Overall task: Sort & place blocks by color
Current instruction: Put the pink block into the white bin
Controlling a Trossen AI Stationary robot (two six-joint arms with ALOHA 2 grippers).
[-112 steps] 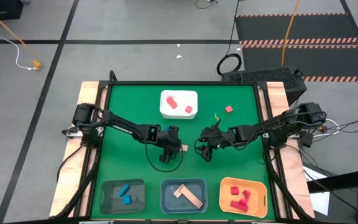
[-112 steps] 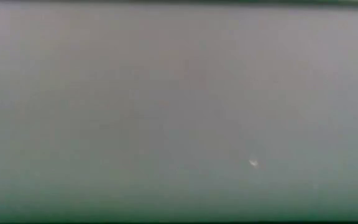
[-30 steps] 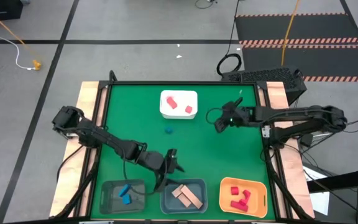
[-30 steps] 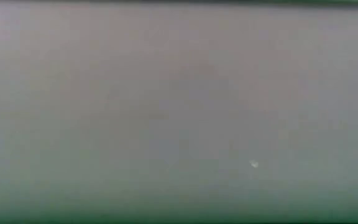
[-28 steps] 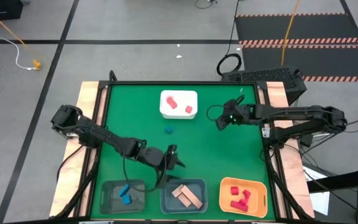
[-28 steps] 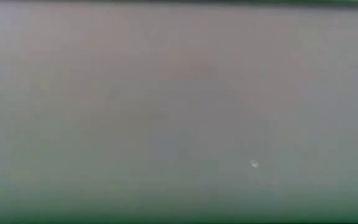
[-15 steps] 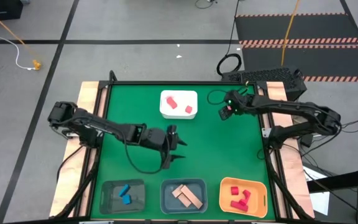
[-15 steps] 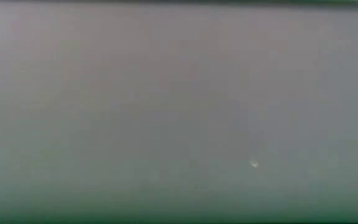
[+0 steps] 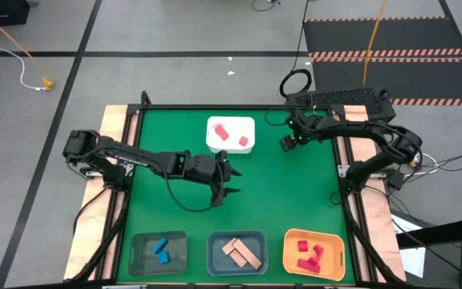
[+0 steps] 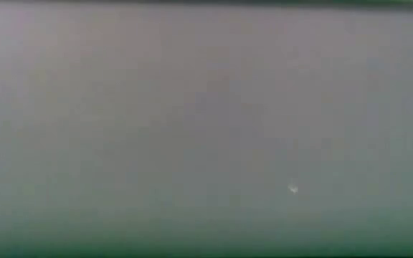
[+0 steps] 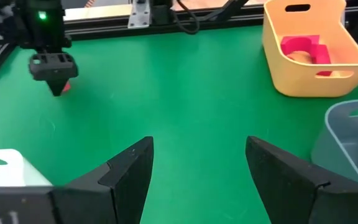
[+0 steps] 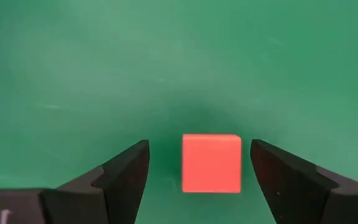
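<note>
Covering most of the scene from above, a green table carries a white tray at its far edge and three bins along its near edge: one with blue blocks, one with tan blocks, one orange bin with red blocks. The left gripper hovers mid-table, fingers spread, gripping nothing. The right gripper hangs by the far right edge, fingers parted around a loose red cube, which sits squarely between them on the cloth, touching neither. The right arm is plainly nearer; a short descent and squeeze should likely take it
</note>
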